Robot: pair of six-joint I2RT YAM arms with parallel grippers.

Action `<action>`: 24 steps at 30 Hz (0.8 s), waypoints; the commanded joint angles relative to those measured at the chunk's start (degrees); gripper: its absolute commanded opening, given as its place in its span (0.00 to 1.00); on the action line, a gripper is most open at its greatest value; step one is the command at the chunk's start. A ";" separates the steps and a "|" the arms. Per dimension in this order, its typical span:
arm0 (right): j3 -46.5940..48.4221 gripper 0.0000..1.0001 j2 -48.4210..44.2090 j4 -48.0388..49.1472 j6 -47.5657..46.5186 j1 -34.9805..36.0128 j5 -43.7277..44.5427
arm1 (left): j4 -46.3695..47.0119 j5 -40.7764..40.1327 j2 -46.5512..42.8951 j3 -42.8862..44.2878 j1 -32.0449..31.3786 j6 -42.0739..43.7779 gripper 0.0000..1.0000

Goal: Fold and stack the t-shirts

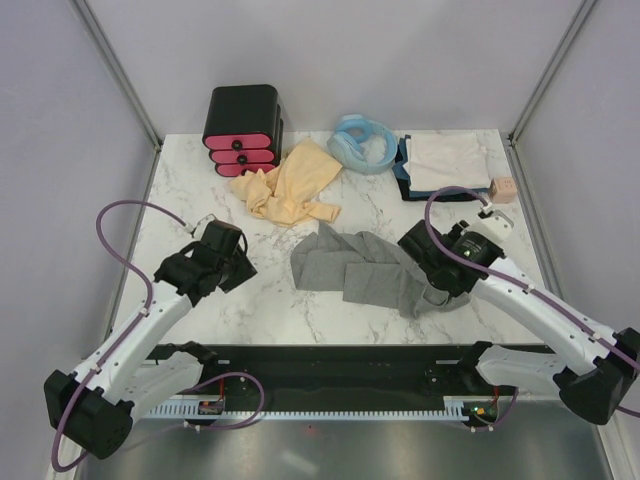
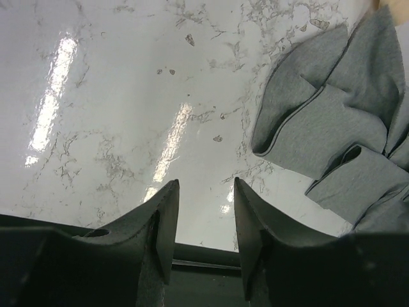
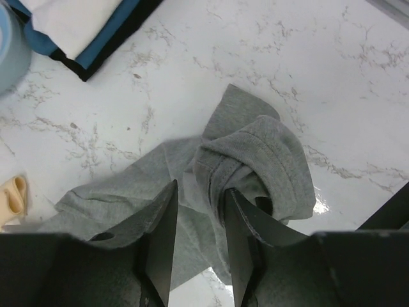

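Note:
A crumpled heather-grey t-shirt (image 1: 365, 270) lies mid-table, its left edge showing in the left wrist view (image 2: 326, 121). My right gripper (image 1: 433, 290) is above its right end, open. A rolled sleeve of the grey shirt (image 3: 255, 160) bunches below the right finger (image 3: 239, 217), and cloth lies below the jaws (image 3: 200, 188). My left gripper (image 1: 243, 265) hovers open and empty over bare marble (image 2: 206, 185), left of the shirt. A tan-yellow t-shirt (image 1: 295, 180) lies loose at the back. A whitish t-shirt tops a folded stack (image 1: 445, 165) at back right, also seen from the right wrist (image 3: 77, 25).
A black box with pink drawers (image 1: 243, 130) stands at back left. A light-blue pair of headphones lies beside the stack. A small peach block (image 1: 503, 188) sits at the stack's right. A black rail (image 1: 320, 365) runs along the near table edge.

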 commanded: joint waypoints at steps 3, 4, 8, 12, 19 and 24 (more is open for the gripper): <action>15.17 0.44 4.67 -2.71 -15.59 -0.16 2.27 | 2.65 0.69 0.65 2.46 -0.06 3.02 0.47; 16.66 0.44 5.46 -6.64 -15.34 -0.16 3.14 | 2.74 0.78 0.56 2.28 -0.06 2.93 0.47; 19.32 0.47 3.55 -11.25 -9.89 -0.16 5.09 | 3.00 0.78 0.12 1.93 -0.06 3.02 0.47; 17.83 0.47 2.13 -3.81 -22.73 -0.25 1.15 | 3.61 1.04 0.38 1.75 -0.06 3.20 0.47; 18.06 0.48 16.04 17.59 -47.32 0.54 -31.10 | 4.41 2.36 1.70 2.54 -0.06 3.90 0.47; 20.99 0.51 27.87 14.24 -51.98 5.20 -34.99 | 4.32 2.27 0.83 2.02 -0.06 4.25 0.47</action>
